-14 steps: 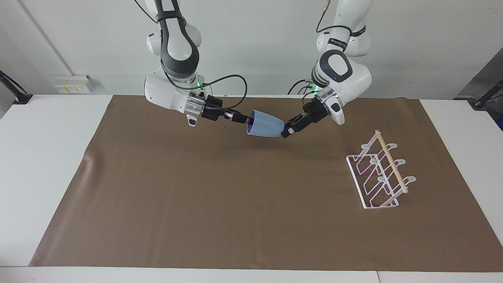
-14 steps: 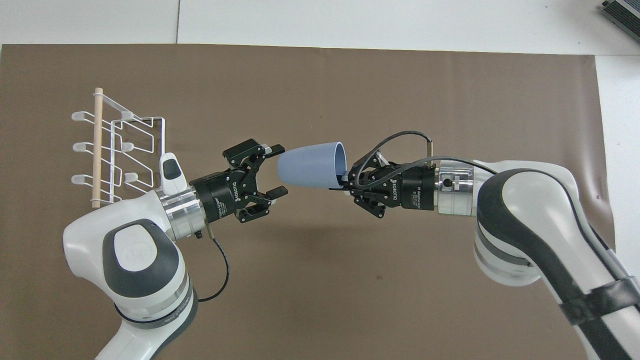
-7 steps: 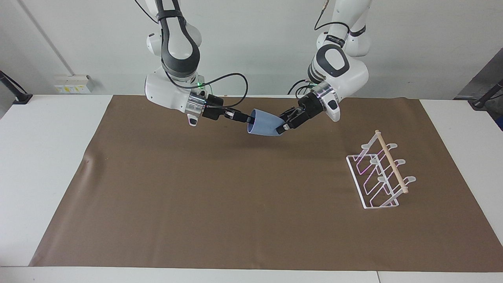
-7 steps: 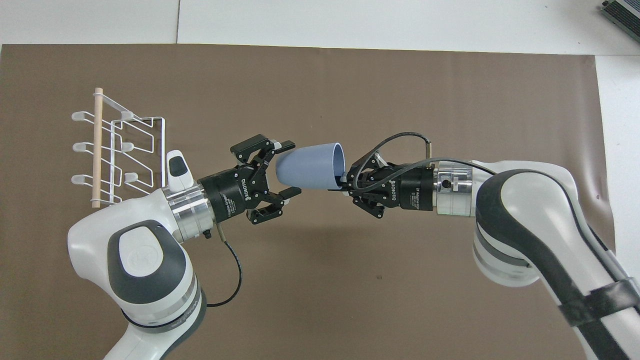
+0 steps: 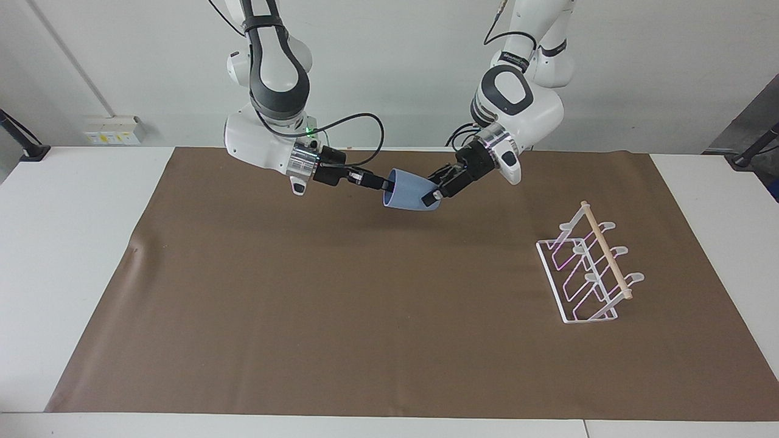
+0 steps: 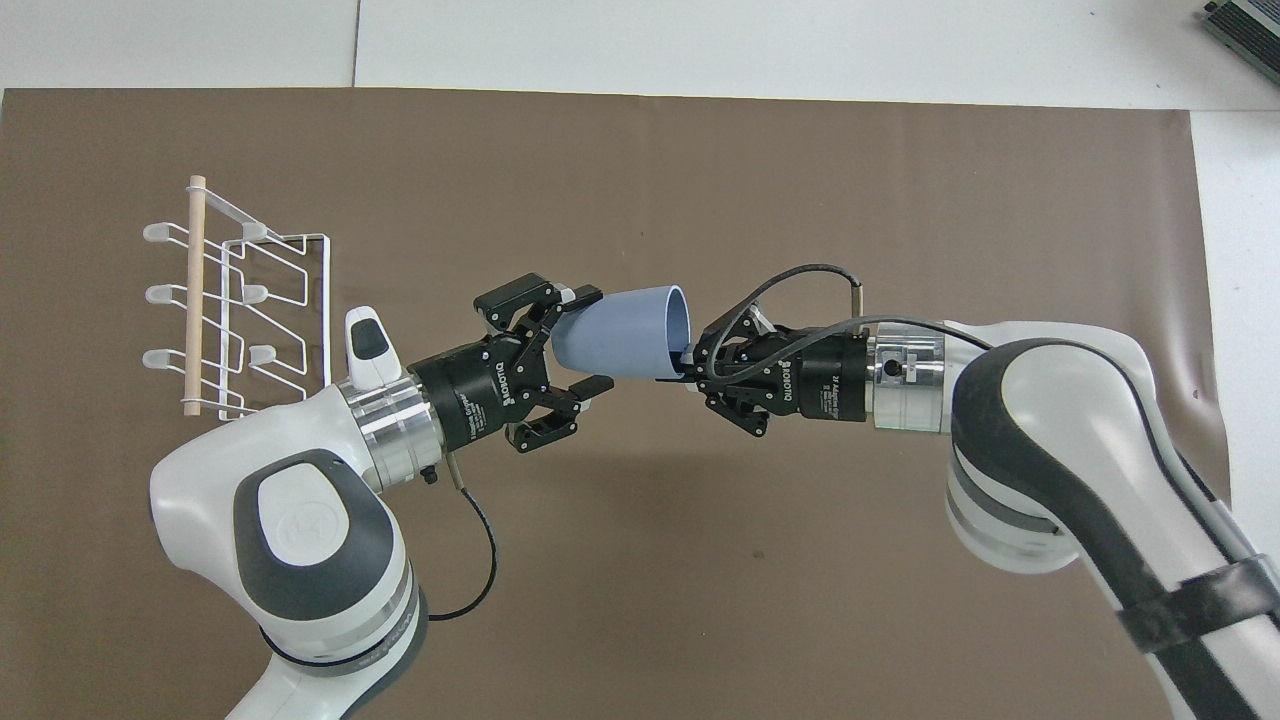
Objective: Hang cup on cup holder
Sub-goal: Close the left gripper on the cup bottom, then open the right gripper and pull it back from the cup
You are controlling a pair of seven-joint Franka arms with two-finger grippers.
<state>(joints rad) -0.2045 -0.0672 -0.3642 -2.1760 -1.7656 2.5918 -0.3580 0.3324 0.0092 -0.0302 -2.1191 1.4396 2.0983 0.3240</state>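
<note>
Two pincers meet midair: right pincer point(image 6: 688, 360) grips cup point(image 6: 625, 333) rim; left pincer point(image 6: 590, 338) gapes around its base

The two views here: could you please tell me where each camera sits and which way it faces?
Facing view: high across the table, looking at the robots; both arms hang in from the top, right gripper pinching the cup by its rim.
Overhead view: above the robots' end, looking steeply down; both arms enter from below, left gripper with open jaws around the cup's base.
Both show the cup in mid-air, the cup holder and brown mat, half a turn apart.
</note>
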